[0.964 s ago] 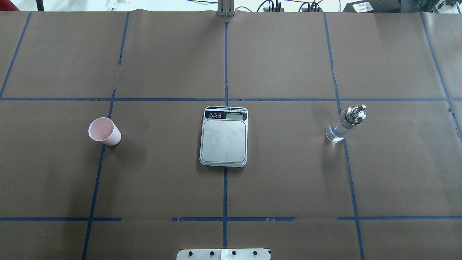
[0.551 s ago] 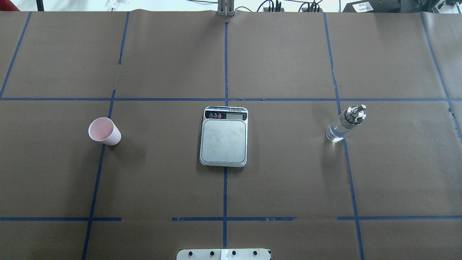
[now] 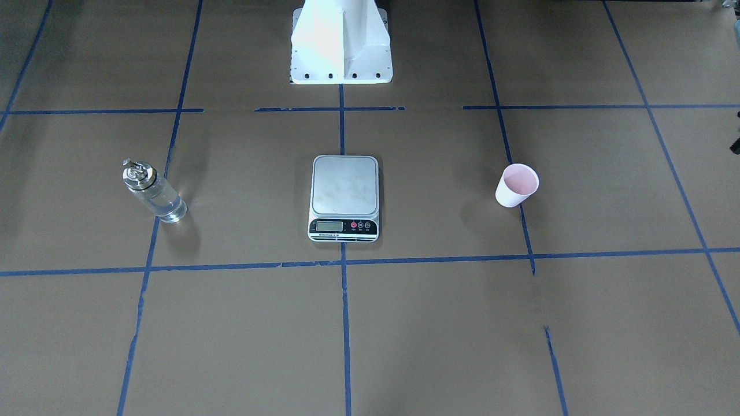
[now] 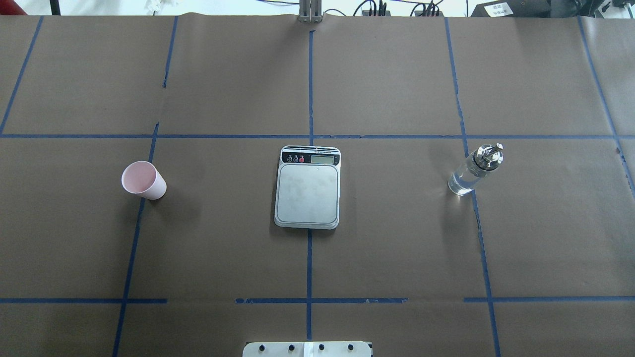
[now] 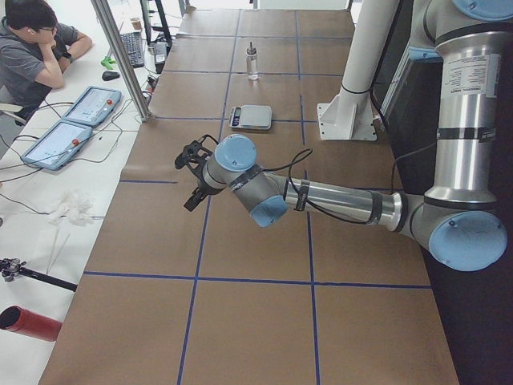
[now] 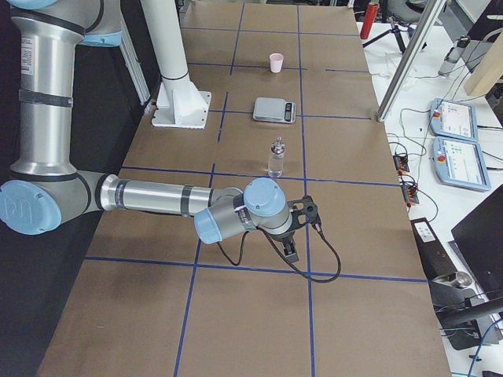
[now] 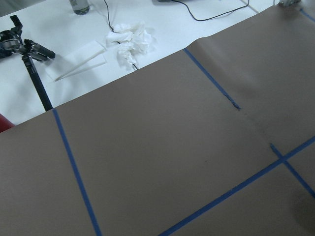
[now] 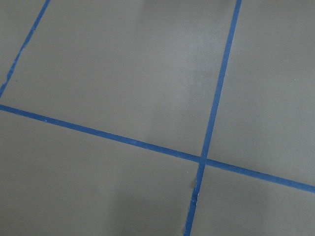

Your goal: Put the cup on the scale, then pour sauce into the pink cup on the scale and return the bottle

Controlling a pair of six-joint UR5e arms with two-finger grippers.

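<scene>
Pink cup [image 4: 144, 180] is standing upright, well apart from the scale [image 4: 307, 198] and lying on the side of the left gripper [image 5: 189, 178], the nearer pincer. Whether its jaws are gaping, I cannot tell.

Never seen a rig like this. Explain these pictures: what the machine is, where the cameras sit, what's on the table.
It is a robot with two jointed arms, each ending in a two-finger gripper. Two cameras look down on the table, one from behind the robot, one facing it; two look along it from its ends; two sit on the wrists and show mostly taped brown paper. On the table stand a pink cup, an empty scale and a glass bottle of clear liquid. The left gripper and right gripper hang over bare paper, holding none of them.
</scene>
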